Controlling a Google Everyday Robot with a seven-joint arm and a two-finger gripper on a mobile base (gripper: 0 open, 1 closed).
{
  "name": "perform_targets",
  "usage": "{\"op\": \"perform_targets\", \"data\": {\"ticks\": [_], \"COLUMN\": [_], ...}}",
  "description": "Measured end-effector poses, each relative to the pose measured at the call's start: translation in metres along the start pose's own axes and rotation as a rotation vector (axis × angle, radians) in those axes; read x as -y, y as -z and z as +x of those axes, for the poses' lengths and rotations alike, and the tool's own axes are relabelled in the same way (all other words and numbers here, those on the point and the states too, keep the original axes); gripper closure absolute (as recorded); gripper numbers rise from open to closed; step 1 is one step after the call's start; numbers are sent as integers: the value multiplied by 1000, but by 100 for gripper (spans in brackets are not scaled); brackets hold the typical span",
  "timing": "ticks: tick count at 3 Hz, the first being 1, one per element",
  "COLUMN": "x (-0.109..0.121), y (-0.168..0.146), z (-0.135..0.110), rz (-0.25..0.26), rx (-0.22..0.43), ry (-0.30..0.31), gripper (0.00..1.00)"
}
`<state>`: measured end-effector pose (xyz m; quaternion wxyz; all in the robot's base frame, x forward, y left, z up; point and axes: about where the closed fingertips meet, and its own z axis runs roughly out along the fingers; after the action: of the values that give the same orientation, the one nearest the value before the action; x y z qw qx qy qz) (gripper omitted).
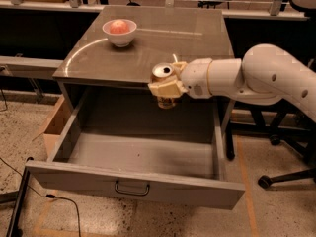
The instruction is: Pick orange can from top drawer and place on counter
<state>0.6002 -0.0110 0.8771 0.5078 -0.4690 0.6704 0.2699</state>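
Judged the pick done and the placing not yet. Gripped the orange can upright in the gripper, fingers clamped on its body, clear of the open top drawer. Hung just in front of the counter, at its front edge: silver top above that surface, base below the edge. Left to do, by this reading: carrying over the counter, setting down, letting go.
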Motion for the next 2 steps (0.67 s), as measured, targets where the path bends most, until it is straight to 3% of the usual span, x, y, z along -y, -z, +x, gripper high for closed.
{"op": "perform_targets", "data": {"ticks": [1, 2], "x": [18, 40], "y": [14, 18], "z": [-33, -42], "rz": [67, 148], "rx": [-5, 8], "ry": [-2, -28], "gripper": [100, 100]}}
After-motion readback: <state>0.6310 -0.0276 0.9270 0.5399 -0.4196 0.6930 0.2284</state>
